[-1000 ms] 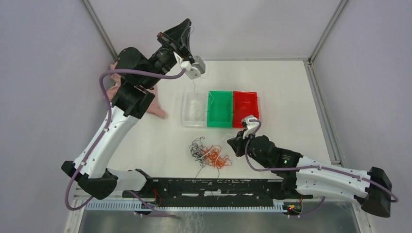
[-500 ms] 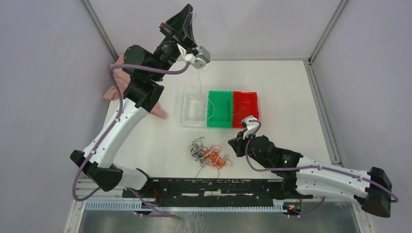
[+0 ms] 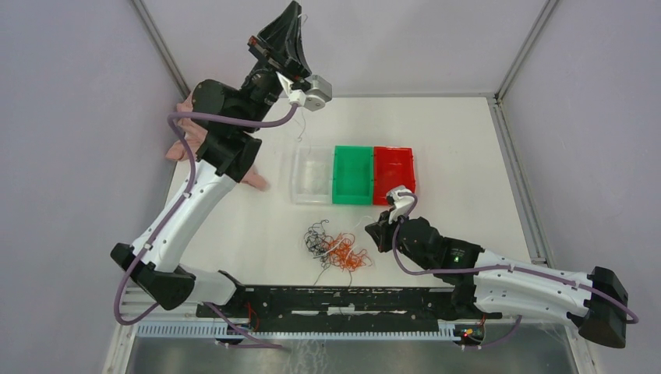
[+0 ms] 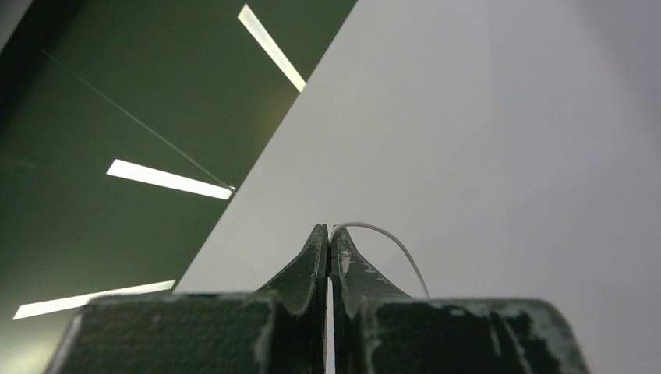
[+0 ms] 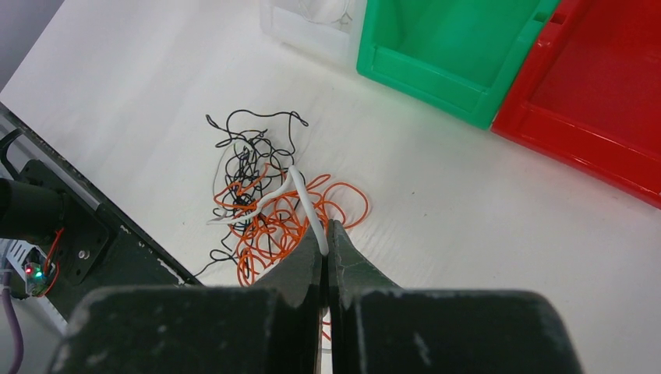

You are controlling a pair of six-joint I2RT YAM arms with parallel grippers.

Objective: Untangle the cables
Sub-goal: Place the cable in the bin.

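Left gripper (image 4: 329, 234) pinches a whitish strand (image 4: 394, 238) at 11 o'clock; right gripper (image 5: 325, 234) clamps a white cable (image 5: 308, 206), whose pull may knot the cables (image 5: 261, 187) tighter

open table (image 3: 468, 156) right of bins (image 3: 352, 175), cables (image 3: 337, 249) cluttering near centre

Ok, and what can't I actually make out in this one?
- Left wrist view: the whitish strand leaves the shut left gripper and drops behind its finger; the far end is hidden.
- Top view: that strand is too thin to trace down to the clear bin.
- Right wrist view: the white cable in the shut right gripper vanishes into the tangle; the clear bin is cut off by the top edge.
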